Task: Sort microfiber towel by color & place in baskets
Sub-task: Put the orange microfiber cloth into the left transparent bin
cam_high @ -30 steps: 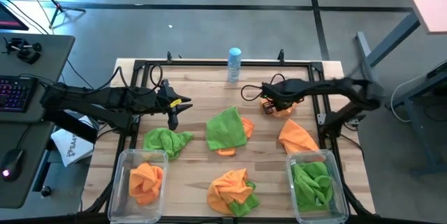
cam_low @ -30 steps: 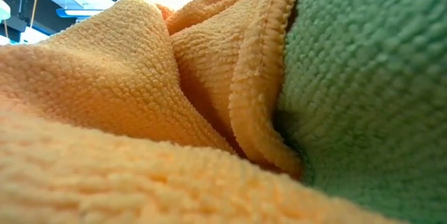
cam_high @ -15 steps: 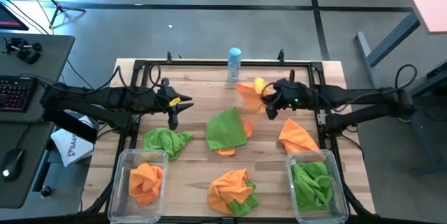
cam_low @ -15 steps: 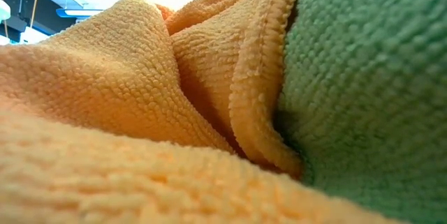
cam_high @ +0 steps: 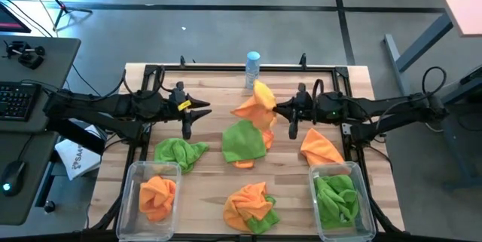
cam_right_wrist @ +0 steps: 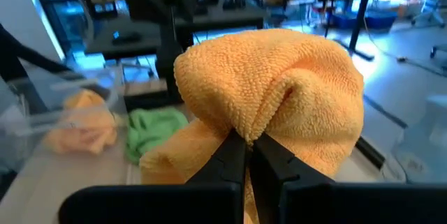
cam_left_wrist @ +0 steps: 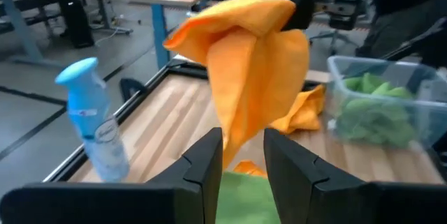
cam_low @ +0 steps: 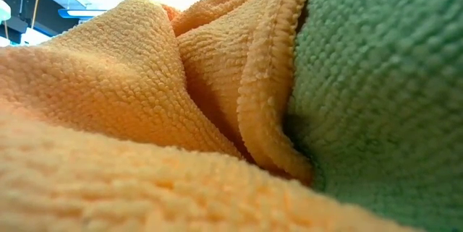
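Observation:
An orange microfiber towel point(cam_high: 256, 105) hangs in the air over the table's far middle, and my right gripper point(cam_high: 277, 108) is shut on it. My left gripper point(cam_high: 205, 108) stands open a little to the towel's left, pointing at it and not touching it; in the left wrist view the towel point(cam_left_wrist: 244, 63) hangs beyond that gripper point(cam_left_wrist: 243, 155). The left basket point(cam_high: 154, 165) holds an orange towel, the right basket point(cam_high: 335, 166) green ones. Loose towels lie on the table: green point(cam_high: 245, 140), green point(cam_high: 179, 151), orange point(cam_high: 320, 145), and an orange and green heap point(cam_high: 252, 204). My right gripper pinches a bunched fold of the orange towel point(cam_right_wrist: 248, 135) between its two fingers point(cam_right_wrist: 234, 158). The fingers come at it about level from the table's right. The towel is lifted clear of the table, bulging past the fingertips and hanging slack below them.
A white-and-blue bottle point(cam_high: 252, 68) stands at the far edge, just behind the held towel. A black metal frame point(cam_high: 226, 68) runs around the tabletop. The low view is filled by an orange towel point(cam_low: 130, 102) and a green one point(cam_low: 383, 87) close to the lens.
My right gripper has taken the orange towel up off the table's far right part, has turned from pointing down to about level, and has carried it toward the table's left. The towel now hangs clear between the two grippers.

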`<control>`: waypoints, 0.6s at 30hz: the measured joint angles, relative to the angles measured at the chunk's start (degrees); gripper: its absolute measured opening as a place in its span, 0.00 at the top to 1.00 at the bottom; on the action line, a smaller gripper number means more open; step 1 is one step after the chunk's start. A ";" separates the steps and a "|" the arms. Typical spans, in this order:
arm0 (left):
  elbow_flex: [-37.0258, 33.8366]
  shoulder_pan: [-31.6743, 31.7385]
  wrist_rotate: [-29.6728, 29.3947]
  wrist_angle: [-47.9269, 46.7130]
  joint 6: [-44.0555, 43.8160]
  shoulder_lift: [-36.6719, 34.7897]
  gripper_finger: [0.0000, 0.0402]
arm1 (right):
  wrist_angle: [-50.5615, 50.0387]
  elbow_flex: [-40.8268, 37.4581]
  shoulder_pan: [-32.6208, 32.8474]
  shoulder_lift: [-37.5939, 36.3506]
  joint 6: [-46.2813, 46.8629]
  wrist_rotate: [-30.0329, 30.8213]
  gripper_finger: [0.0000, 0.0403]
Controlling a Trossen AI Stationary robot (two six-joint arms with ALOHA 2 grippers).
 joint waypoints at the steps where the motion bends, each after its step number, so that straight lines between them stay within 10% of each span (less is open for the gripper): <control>1: 0.00 0.00 0.35 0.45 0.01 0.00 0.75 | 0.91 0.00 0.00 0.00 -0.19 0.00 0.99; 18: 1.36 3.09 1.43 18.76 8.96 11.23 0.50 | 17.09 5.66 -0.46 12.47 -11.22 -7.78 1.00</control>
